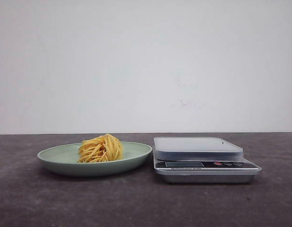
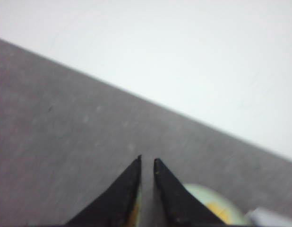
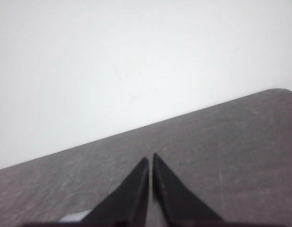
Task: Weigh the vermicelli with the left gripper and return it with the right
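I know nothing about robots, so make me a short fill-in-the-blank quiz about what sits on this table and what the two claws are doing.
1. The vermicelli lies on the pale green ____.
2. Seen from the front, the plate stands to the ____ of the scale.
3. The platform on top of the scale has ____ on it.
4. The left claw and the right claw each hold ____.

Missing words: plate; left; nothing; nothing
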You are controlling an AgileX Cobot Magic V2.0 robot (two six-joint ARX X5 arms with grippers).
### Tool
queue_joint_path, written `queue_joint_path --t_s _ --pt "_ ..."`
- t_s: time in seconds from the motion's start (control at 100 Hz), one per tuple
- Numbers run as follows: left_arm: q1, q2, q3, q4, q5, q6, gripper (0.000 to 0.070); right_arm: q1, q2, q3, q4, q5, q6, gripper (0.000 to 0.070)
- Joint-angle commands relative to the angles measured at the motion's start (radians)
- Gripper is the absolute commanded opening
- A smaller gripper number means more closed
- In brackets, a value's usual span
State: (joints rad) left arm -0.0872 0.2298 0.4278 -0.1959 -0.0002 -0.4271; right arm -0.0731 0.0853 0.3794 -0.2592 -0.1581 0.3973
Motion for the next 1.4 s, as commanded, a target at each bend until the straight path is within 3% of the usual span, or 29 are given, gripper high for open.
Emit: queue_joint_path --t_s 0.0,0.09,0.15,0.2,0.24,0.26,0.29,0.36,0.59,0.79,0.97,1.39 --pt "0.002 0.088 0.124 -0.036 0.025 0.076 0.0012 0.0 0.04 0.064 -0.046 -0.007 -0.007 0.0004" --pt "0.002 0.187 0.244 -0.109 0.084 0.123 0.0048 0.0 0.084 0.139 -0.079 -0.063 -0.072 0.0004" --pt "0.002 0.234 0.295 -0.149 0.112 0.126 0.0246 0.0 0.106 0.177 -0.095 -0.105 -0.099 0.003" --pt "0.002 0.266 0.316 -0.158 0.137 0.128 0.0425 0.0 0.121 0.206 -0.109 -0.116 -0.117 0.0177" --pt "0.002 0.285 0.323 -0.158 0.171 0.128 0.0497 0.0 0.13 0.224 -0.114 -0.116 -0.117 0.0353" --pt "0.002 0.293 0.325 -0.158 0.188 0.128 0.0498 0.0 0.134 0.232 -0.114 -0.118 -0.117 0.0428" --pt "0.001 0.306 0.328 -0.163 0.212 0.127 0.048 0.0 0.139 0.243 -0.116 -0.125 -0.116 0.0484" --pt "-0.006 0.343 0.339 -0.184 0.244 0.129 0.042 0.0 0.15 0.273 -0.134 -0.14 -0.108 0.0487" --pt "-0.104 0.559 0.409 -0.181 0.262 0.109 0.0431 0.0 0.216 0.36 -0.237 -0.214 -0.128 0.0542" --pt "-0.25 0.831 0.515 -0.205 0.237 0.047 0.043 0.0 0.261 0.374 -0.26 -0.27 -0.124 0.0544" --pt "-0.359 1.081 0.6 -0.237 0.149 0.047 0.0429 0.0 0.266 0.375 -0.298 -0.29 -0.108 0.0544" --pt "-0.412 1.458 0.746 -0.286 0.165 -0.005 0.0429 0.0 0.266 0.375 -0.359 -0.317 -0.121 0.0546"
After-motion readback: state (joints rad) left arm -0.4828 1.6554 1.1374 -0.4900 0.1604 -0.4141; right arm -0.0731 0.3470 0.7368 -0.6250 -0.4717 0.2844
